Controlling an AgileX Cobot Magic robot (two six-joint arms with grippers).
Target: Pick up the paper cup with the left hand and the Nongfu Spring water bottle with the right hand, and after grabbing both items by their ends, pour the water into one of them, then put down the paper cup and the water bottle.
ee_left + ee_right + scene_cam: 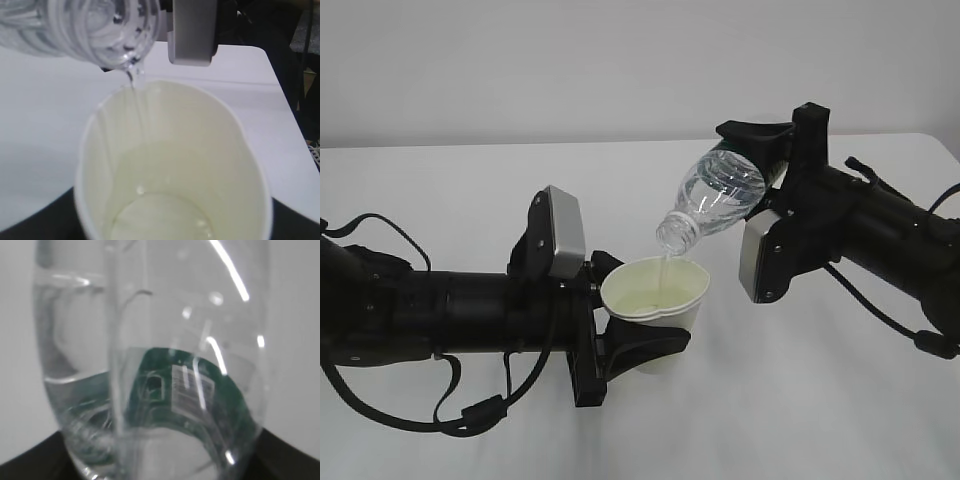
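2 grips matter: our left gripper (620, 335) clamps the cup (655, 300) above the table (440, 200), our right gripper (775, 170) clamps the tilted bottle (718, 195). We keep the neck over the rim, water (136, 82) streaming thin.

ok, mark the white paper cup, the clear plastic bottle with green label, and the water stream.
white paper cup (692, 312): exterior view, outer side wall.
clear plastic bottle with green label (722, 188): exterior view, rounded shoulder.
water stream (134, 79): left wrist view, just below the bottle mouth.
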